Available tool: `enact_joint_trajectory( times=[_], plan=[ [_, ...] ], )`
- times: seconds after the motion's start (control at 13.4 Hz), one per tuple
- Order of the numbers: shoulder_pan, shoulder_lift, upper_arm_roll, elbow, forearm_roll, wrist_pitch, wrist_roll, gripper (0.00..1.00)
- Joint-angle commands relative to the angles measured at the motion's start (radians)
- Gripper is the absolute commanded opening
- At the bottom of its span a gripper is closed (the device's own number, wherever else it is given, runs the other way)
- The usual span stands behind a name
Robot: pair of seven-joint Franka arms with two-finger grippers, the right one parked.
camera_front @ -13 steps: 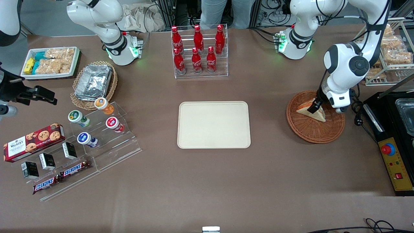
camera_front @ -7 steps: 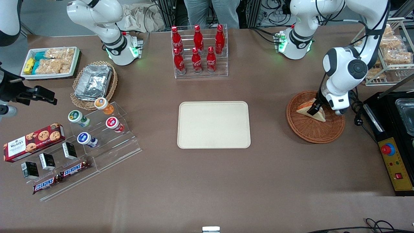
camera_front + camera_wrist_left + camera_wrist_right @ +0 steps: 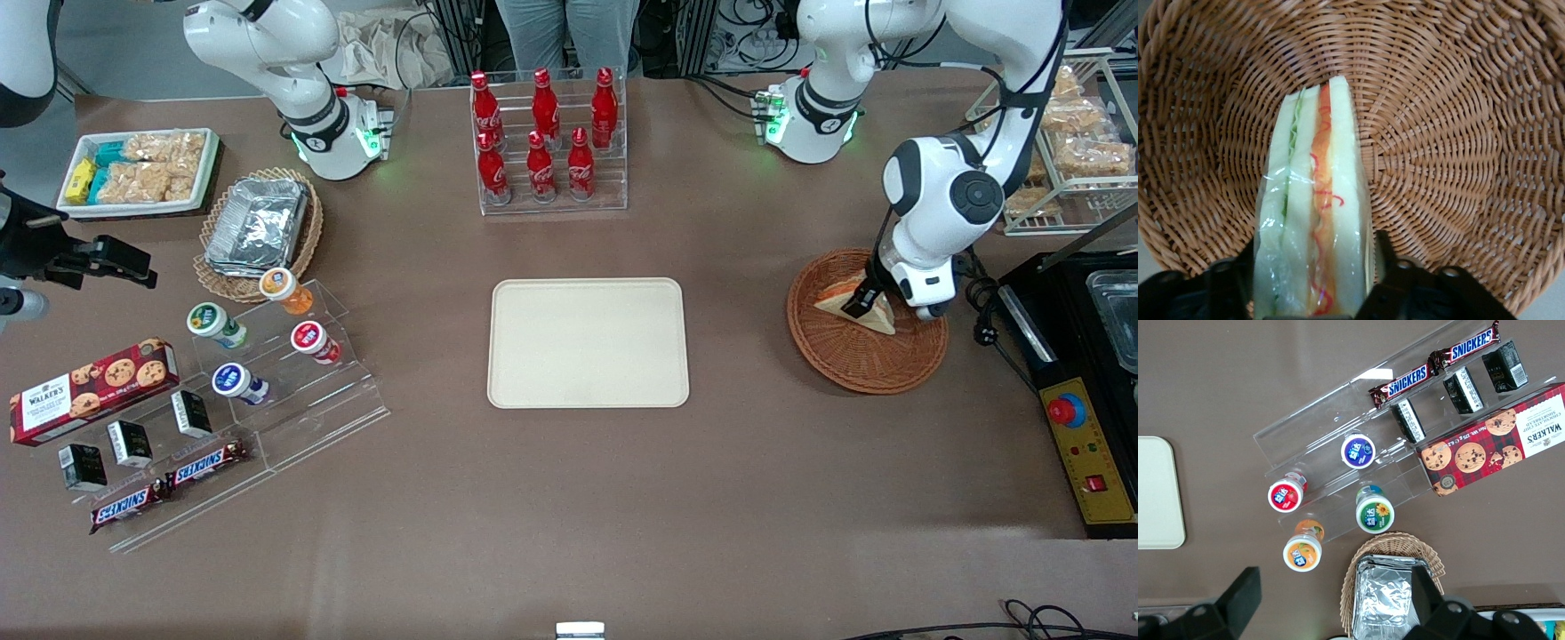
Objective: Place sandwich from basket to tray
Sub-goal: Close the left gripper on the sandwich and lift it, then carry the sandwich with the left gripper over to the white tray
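Observation:
The sandwich (image 3: 834, 293), a wrapped wedge of white bread with orange-red and green layers, sits in the round reddish-brown wicker basket (image 3: 867, 369) toward the working arm's end of the table. My left gripper (image 3: 859, 303) reaches down into the basket and is shut on the sandwich. In the left wrist view the sandwich (image 3: 1315, 200) stands on edge between the two black fingers (image 3: 1382, 263), which press on both bread faces, with the basket (image 3: 1438, 133) weave underneath. The cream tray (image 3: 587, 342) lies bare at the table's middle, apart from the basket.
A clear rack of red bottles (image 3: 547, 142) stands farther from the front camera than the tray. A black appliance with a red button (image 3: 1080, 427) and a wire rack of snacks (image 3: 1080, 151) flank the basket. Toward the parked arm's end are a foil-container basket (image 3: 258, 227) and an acrylic stand (image 3: 267, 373).
The left arm's wrist has shifted slightly downward, and the sandwich has stayed in the same spot in the basket. The basket and tray have stayed put.

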Motion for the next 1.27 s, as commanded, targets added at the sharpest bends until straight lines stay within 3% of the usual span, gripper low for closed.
enact_joint_trajectory(
  times=[0.0, 0.15, 0.82, 1.19],
  plan=[
    [0.022, -0.005, -0.008, -0.014, 0.020, 0.048, -0.039, 0.19],
    [0.022, -0.019, -0.009, -0.010, 0.020, 0.042, -0.042, 0.00],
    [0.008, -0.218, -0.044, 0.064, 0.025, -0.243, 0.027, 0.00],
    [0.008, -0.232, -0.106, 0.231, 0.023, -0.535, 0.140, 0.00]
  ],
)
